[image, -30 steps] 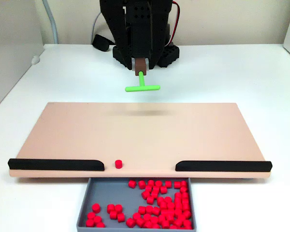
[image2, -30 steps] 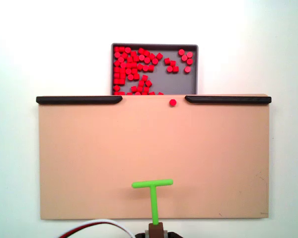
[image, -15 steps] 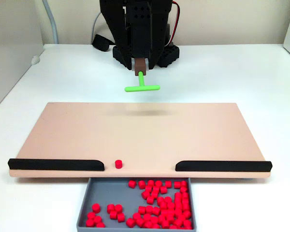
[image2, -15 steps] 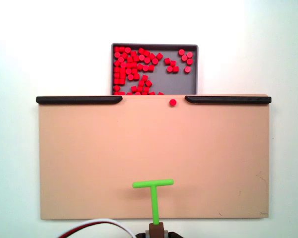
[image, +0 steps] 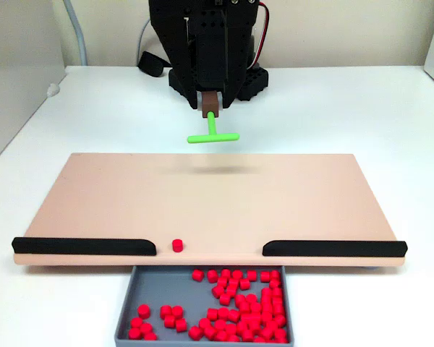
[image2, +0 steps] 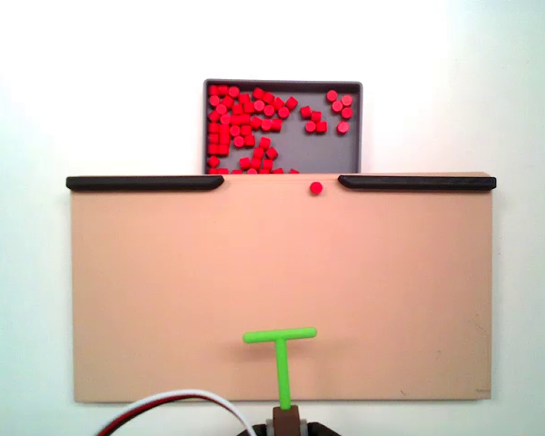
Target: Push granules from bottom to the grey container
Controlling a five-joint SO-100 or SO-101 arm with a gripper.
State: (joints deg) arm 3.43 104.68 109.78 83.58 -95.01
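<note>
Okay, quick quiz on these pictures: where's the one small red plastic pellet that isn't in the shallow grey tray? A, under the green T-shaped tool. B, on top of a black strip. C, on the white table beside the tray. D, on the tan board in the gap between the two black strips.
D: the lone red pellet sits on the tan board at its tray-side edge, in the gap between the black strips, far from the green T-shaped tool.

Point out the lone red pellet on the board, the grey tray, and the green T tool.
lone red plastic pellet [image2: 316, 188], fixed view, its top
shallow grey rectangular tray [image2: 349, 156], fixed view, bare floor
green T-shaped tool [image: 212, 136], fixed view, crossbar
</note>
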